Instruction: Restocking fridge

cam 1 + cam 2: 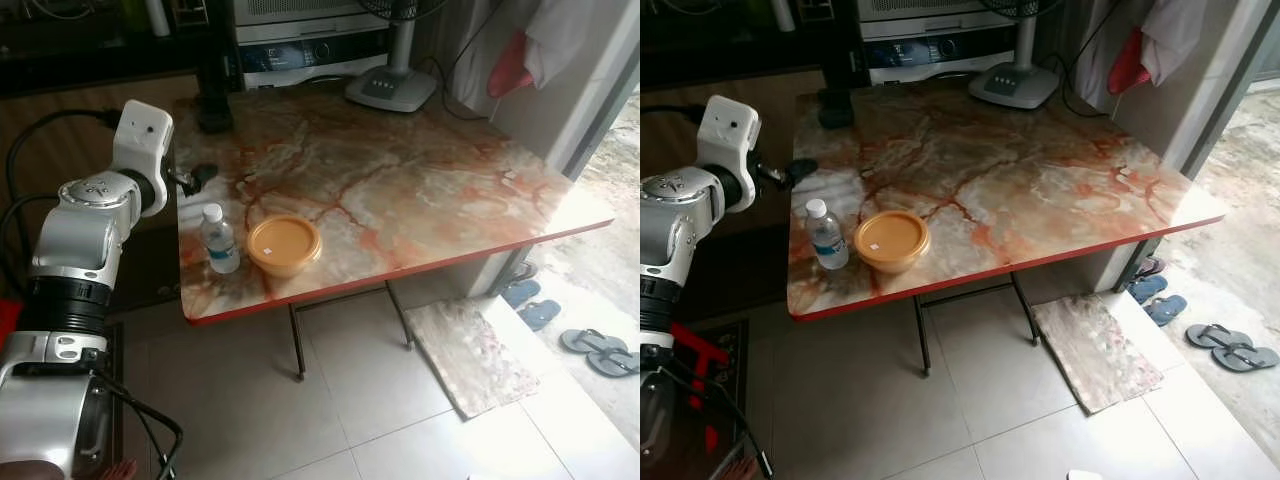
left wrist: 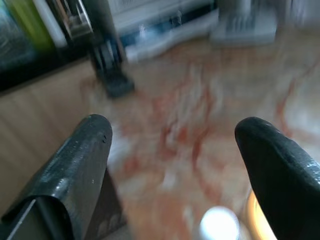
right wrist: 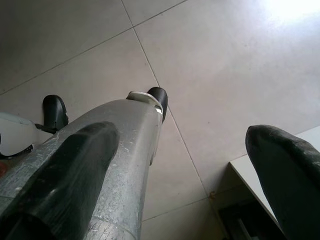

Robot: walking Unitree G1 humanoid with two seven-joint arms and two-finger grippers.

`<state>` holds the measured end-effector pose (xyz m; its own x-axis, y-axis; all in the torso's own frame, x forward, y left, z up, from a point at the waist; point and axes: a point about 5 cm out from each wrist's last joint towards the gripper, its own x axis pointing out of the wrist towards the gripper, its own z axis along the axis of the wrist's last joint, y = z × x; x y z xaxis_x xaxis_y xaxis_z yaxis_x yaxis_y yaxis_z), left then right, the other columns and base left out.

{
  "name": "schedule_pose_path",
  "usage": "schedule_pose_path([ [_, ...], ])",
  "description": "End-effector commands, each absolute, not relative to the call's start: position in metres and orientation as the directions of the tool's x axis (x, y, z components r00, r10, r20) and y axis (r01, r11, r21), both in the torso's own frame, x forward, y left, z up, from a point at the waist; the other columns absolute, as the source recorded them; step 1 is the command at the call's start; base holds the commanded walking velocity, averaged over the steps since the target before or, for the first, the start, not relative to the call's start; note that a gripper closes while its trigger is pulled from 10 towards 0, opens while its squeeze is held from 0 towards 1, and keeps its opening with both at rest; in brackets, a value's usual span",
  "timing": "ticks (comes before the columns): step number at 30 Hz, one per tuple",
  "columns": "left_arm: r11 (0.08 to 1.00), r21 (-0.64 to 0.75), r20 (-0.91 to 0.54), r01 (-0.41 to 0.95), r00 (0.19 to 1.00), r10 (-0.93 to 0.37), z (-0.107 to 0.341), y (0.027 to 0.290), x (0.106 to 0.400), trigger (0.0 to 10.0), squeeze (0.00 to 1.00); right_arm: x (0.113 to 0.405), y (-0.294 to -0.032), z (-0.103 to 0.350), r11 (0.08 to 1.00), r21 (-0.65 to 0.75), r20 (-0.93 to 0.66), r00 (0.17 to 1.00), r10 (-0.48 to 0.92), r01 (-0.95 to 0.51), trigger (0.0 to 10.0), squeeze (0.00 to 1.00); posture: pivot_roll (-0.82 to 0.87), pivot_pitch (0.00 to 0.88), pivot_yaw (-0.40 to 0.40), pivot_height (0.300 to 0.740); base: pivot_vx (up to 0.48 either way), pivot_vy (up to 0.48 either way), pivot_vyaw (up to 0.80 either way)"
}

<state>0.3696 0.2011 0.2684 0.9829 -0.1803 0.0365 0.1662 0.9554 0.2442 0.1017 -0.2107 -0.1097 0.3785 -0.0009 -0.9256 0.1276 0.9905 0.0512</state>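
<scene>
Bottle upright beside orange lidded bowl at table near edge, within reach. Left gripper wide open, empty, poised above for pickup. Right gripper open, idle, floorward.

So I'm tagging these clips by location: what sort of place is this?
Probably a lived-in home, near an open doorway: a marble-patterned folding table, a fan base beside an appliance, and sandals on the concrete outside.
</scene>
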Motion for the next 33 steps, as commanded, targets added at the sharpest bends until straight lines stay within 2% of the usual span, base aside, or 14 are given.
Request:
schedule_pose_path([
  [1, 0.97, 0.217, 0.154, 0.113, 0.977, -0.148, 0.27, 0.197, 0.361, 10.0, 0.0, 0.091, -0.21, -0.113, 0.99, 0.052, -0.939, 0.343, 0.004, 0.129, 10.0, 0.0, 0.12, 0.0, -0.007, 0.74, 0.0, 0.0, 0.0],
  [4, 0.971, 0.227, 0.209, 0.082, 0.969, -0.13, 0.27, 0.197, 0.358, 10.0, 0.0, 0.091, -0.21, -0.113, 0.99, 0.053, -0.939, 0.343, 0.005, 0.129, 10.0, 0.0, 0.13, 0.004, -0.002, 0.74, 0.0, 0.0, 0.0],
  [6, 0.978, 0.186, 0.303, 0.091, 0.942, -0.145, 0.27, 0.194, 0.349, 10.0, 0.0, 0.091, -0.21, -0.113, 0.993, 0.048, -0.942, 0.337, 0.01, 0.107, 10.0, 0.0, 0.12, 0.015, 0.002, 0.74, 0.0, 0.0, 0.0],
  [8, 0.983, 0.174, 0.335, 0.066, 0.934, -0.122, 0.268, 0.196, 0.345, 10.0, 0.0, 0.091, -0.209, -0.113, 0.994, 0.049, -0.941, 0.337, 0.012, 0.101, 10.0, 0.0, 0.11, 0.021, 0.005, 0.74, 0.0, 0.0, 0.0],
  [14, 0.98, 0.189, 0.364, -0.068, 0.931, -0.005, 0.249, 0.216, 0.329, 10.0, 0.0, 0.09, -0.21, -0.113, 0.993, 0.048, -0.942, 0.335, 0.009, 0.109, 10.0, 0.0, 0.1, 0.03, 0.003, 0.74, 0.0, 0.0, 0.0],
  [18, 0.98, 0.188, 0.407, -0.064, 0.913, -0.019, 0.248, 0.215, 0.318, 10.0, 0.0, 0.089, -0.212, -0.113, 0.993, 0.047, -0.943, 0.334, 0.007, 0.11, 10.0, 0.0, 0.11, 0.038, 0.001, 0.74, 0.0, 0.0, 0.0],
  [22, 0.952, 0.286, 0.428, -0.106, 0.903, -0.028, 0.241, 0.213, 0.313, 10.0, 0.0, 0.089, -0.212, -0.113, 0.992, 0.047, -0.94, 0.34, 0.005, 0.117, 10.0, 0.0, 0.11, 0.045, 0.0, 0.74, 0.0, 0.0, 0.0],
  [26, 0.959, 0.263, 0.423, -0.107, 0.906, -0.014, 0.236, 0.215, 0.313, 10.0, 0.0, 0.089, -0.212, -0.113, 0.993, 0.049, -0.94, 0.342, 0.008, 0.112, 10.0, 0.0, 0.11, 0.047, -0.001, 0.74, 0.0, 0.0, 0.0],
  [33, 0.956, 0.272, 0.433, -0.113, 0.901, -0.017, 0.24, 0.214, 0.314, 10.0, 0.0, 0.09, -0.211, -0.112, 0.992, 0.05, -0.938, 0.345, 0.008, 0.112, 10.0, 0.0, 0.11, 0.046, 0.005, 0.74, 0.307, 0.0, 0.0],
])
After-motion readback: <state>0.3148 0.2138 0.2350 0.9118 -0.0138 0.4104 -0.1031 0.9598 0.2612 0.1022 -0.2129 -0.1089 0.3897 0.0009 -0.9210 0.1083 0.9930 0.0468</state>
